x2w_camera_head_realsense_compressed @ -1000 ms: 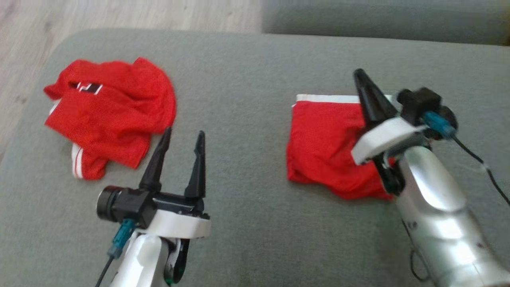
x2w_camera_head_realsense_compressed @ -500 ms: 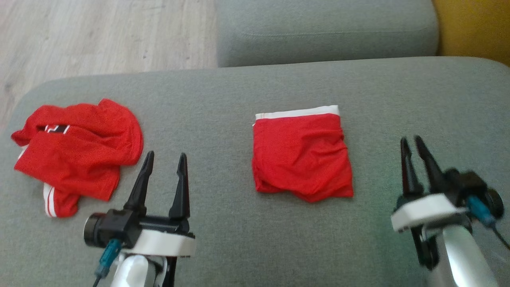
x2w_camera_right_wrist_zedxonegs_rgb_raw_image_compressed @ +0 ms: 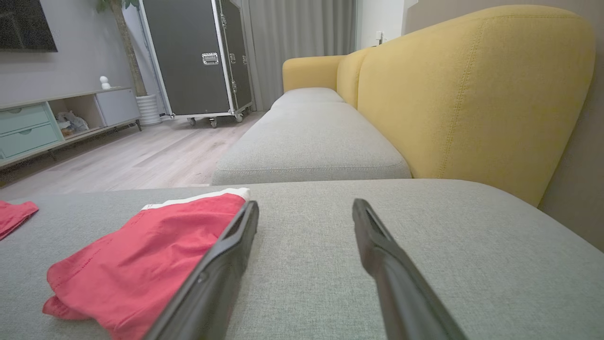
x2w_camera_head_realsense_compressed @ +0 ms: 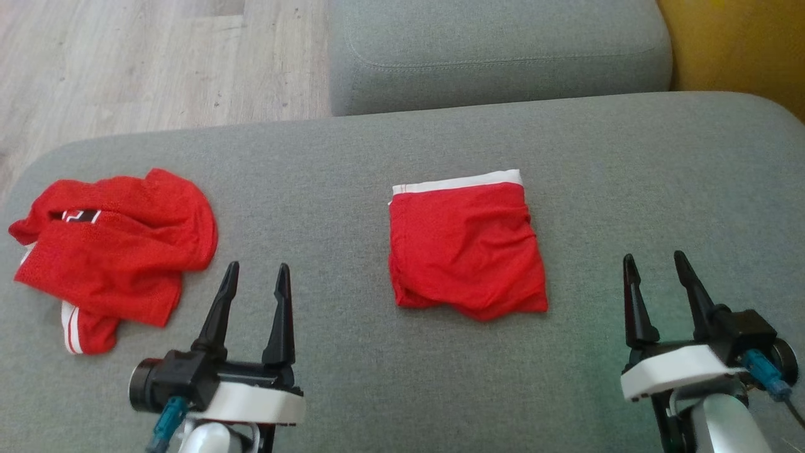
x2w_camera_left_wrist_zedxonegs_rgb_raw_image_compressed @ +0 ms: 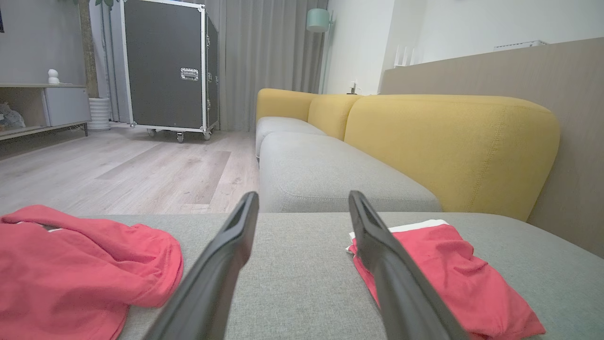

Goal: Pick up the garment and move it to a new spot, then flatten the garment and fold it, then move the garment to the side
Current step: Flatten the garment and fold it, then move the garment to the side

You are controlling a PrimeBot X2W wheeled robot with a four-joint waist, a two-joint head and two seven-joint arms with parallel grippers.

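Head view, folded red shorts (x2w_camera_head_realsense_compressed: 465, 251): flat at the middle of the grey sofa seat (x2w_camera_head_realsense_compressed: 377, 390), white waistband along the far edge, touched by neither pincer.
Head view, crumpled red garment (x2w_camera_head_realsense_compressed: 113, 251): heaped at the seat's left end, white-striped hem on the near side, just left of the left pincer.
Head view, left pincer (x2w_camera_head_realsense_compressed: 258, 267): fingers apart, empty, pointing up-view between the two garments, nearer the heap.
Head view, right pincer (x2w_camera_head_realsense_compressed: 653, 258): fingers apart, empty, to the right of the folded red shorts and clear of them.
Left wrist view, left pincer (x2w_camera_left_wrist_zedxonegs_rgb_raw_image_compressed: 304, 196): spread wide over bare seat, with the crumpled red garment (x2w_camera_left_wrist_zedxonegs_rgb_raw_image_compressed: 80, 269) at left and the folded red shorts (x2w_camera_left_wrist_zedxonegs_rgb_raw_image_compressed: 453, 269) partly behind the right finger.
Right wrist view, right pincer (x2w_camera_right_wrist_zedxonegs_rgb_raw_image_compressed: 306, 204): spread wide, nothing between the fingers, with the folded red shorts (x2w_camera_right_wrist_zedxonegs_rgb_raw_image_compressed: 141, 264) at left and the yellow backrest (x2w_camera_right_wrist_zedxonegs_rgb_raw_image_compressed: 472, 85) at right.
Step in hand, judged: one fold apparently finished and set down, with the heap probably next for pick-up.
Technique, advised: descend on a raised ridge of the heap, pinch cloth only and not the seat cover, lift clear before carrying, and pass well apart from the folded red shorts.
Risk, judged: thin mesh slipping from the fingertips, or a trailing hem dragging the finished fold.
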